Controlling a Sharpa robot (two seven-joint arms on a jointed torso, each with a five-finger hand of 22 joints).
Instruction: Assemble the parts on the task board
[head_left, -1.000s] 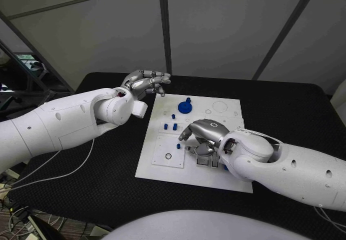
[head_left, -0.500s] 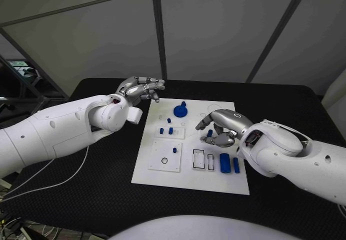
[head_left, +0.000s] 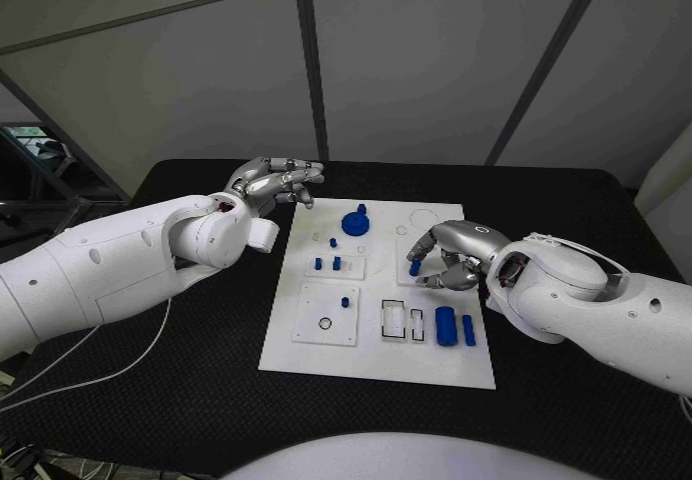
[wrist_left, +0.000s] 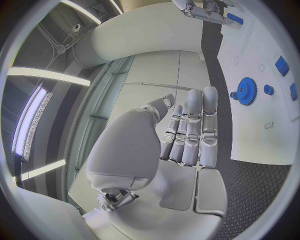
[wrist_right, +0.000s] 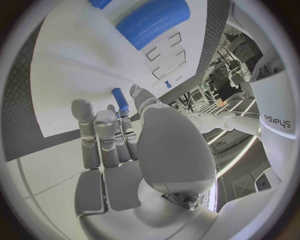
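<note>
The white task board (head_left: 378, 352) lies in the middle of the black table. My right hand (head_left: 450, 255) hovers over the board's right side and has its open fingers around a small blue peg (head_left: 415, 267), also seen in the right wrist view as a peg (wrist_right: 120, 100) at its fingertips. My left hand (head_left: 274, 182) hangs off the board's far left corner with fingers curled in and nothing in them. A blue gear (head_left: 359, 220) stands at the far end of the board. Two blue cylinders (head_left: 446, 326) lie near the board's right edge, and short blue pegs (head_left: 329, 264) stand at mid left.
A raised square plate (head_left: 326, 313) with a small peg and a ring hole sits on the board's near left. Two rectangular slots (head_left: 394, 318) lie beside the cylinders. In the left wrist view the gear (wrist_left: 245, 91) lies on the board (wrist_left: 262, 135).
My right hand has moved from the near middle of the board towards its right side, to the small blue peg. The left hand has stayed put. The camera has shifted a little.
</note>
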